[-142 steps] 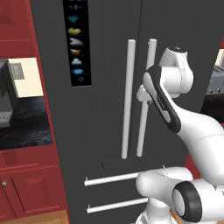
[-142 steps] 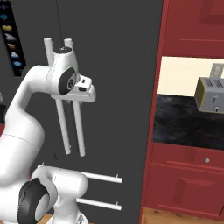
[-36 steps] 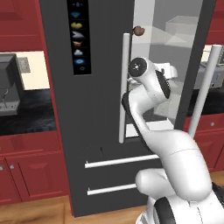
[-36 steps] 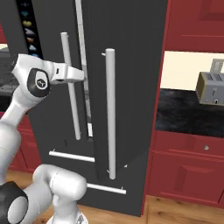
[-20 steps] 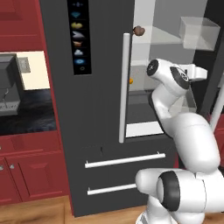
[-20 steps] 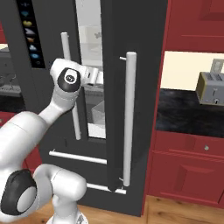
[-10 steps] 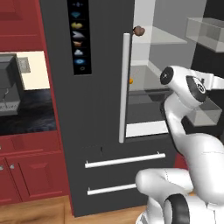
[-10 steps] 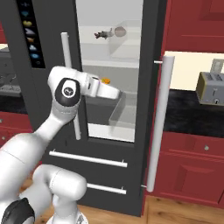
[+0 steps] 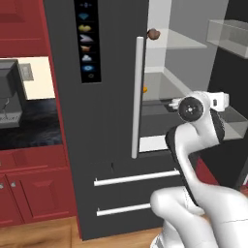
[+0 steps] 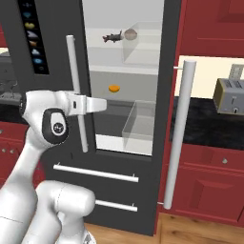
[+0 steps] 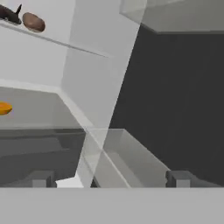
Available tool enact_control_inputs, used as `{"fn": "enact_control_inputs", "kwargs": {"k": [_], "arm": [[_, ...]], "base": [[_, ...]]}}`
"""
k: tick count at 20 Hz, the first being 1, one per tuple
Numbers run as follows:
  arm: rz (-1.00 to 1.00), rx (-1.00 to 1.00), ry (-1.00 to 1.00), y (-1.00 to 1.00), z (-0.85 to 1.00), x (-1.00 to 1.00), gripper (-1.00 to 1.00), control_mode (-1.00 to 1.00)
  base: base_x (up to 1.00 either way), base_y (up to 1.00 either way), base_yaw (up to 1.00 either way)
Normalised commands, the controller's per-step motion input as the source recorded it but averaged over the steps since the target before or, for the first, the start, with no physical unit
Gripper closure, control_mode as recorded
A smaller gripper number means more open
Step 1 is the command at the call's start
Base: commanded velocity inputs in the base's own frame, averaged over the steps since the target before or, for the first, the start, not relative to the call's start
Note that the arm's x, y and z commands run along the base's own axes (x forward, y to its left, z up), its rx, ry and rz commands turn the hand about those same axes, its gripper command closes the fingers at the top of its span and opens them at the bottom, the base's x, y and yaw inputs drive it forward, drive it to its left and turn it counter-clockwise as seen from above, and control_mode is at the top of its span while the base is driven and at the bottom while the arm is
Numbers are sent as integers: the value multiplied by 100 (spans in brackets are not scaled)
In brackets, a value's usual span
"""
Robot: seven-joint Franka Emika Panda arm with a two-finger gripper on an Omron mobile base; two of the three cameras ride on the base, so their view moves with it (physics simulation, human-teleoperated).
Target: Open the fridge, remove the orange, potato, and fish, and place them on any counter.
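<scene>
**Gripper at the open fridge**

The gripper (image 11: 111,178) stood with jaws spread wide and empty, only the fingertips (image 11: 41,178) showing. Ahead lay the open fridge (image 10: 143,95) interior. Up and left of the jaws, the potato (image 11: 33,22) sat beside the fish (image 11: 9,14), which the frame edge cropped. The orange (image 11: 4,108) lay lower left, half cut off.
</scene>
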Motion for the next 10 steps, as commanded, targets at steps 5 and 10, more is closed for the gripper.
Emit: {"fn": "enact_control_inputs", "kwargs": {"k": [5,10], "arm": [[52,16,19,100,12,0,-100,-100],[32,23,30,100,29,0,-100,-100]], "base": [[0,0,0],[0,0,0]]}}
